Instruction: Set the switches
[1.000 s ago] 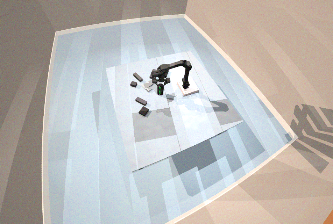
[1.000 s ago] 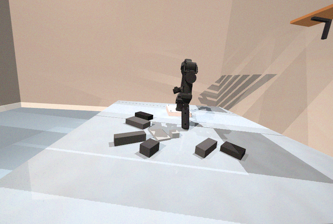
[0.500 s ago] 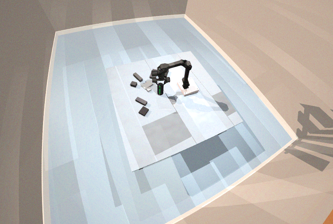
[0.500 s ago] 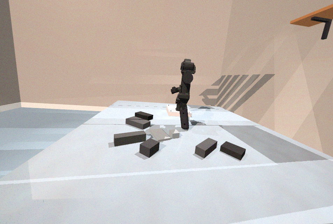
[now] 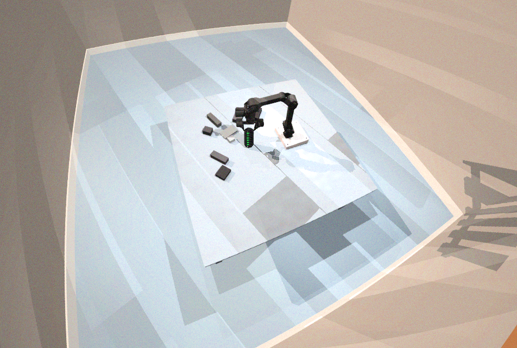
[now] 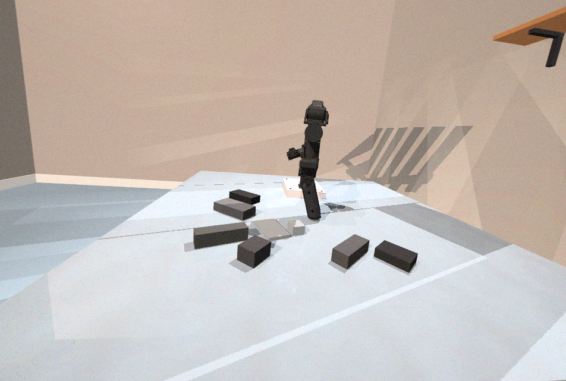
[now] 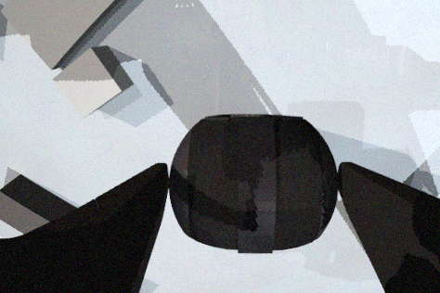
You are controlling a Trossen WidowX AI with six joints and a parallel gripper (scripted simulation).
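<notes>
Controller unit [image 5: 248, 137] [image 6: 311, 202] [image 7: 252, 183] | pinched at its sides by the claw [image 5: 249, 124] [image 7: 252, 178], opened wide to its breadth | above the worktop [image 5: 283, 202] [image 6: 292, 312], tilted | 6 green-marked switches visible from the top view | likely held so for turning between label and base

Surroundings: dark blocks and pale pieces on a worktop [image 5: 283, 200] [image 6: 292, 312].
In the exterior view, at left, four dark blocks, among them a long block [image 6: 220, 235] and a short block [image 6: 253, 251]; at right, two more, a grey-brown block [image 6: 350, 251] beside a darker block [image 6: 395, 255]; between groups, a flat plate [image 6: 271, 228] [image 7: 74, 5] near a small pale cube [image 6: 296, 227] [image 7: 88, 81]; above, high on the wall, an orange shelf [image 6: 530, 29] on a black bracket [image 6: 554, 50].
</notes>
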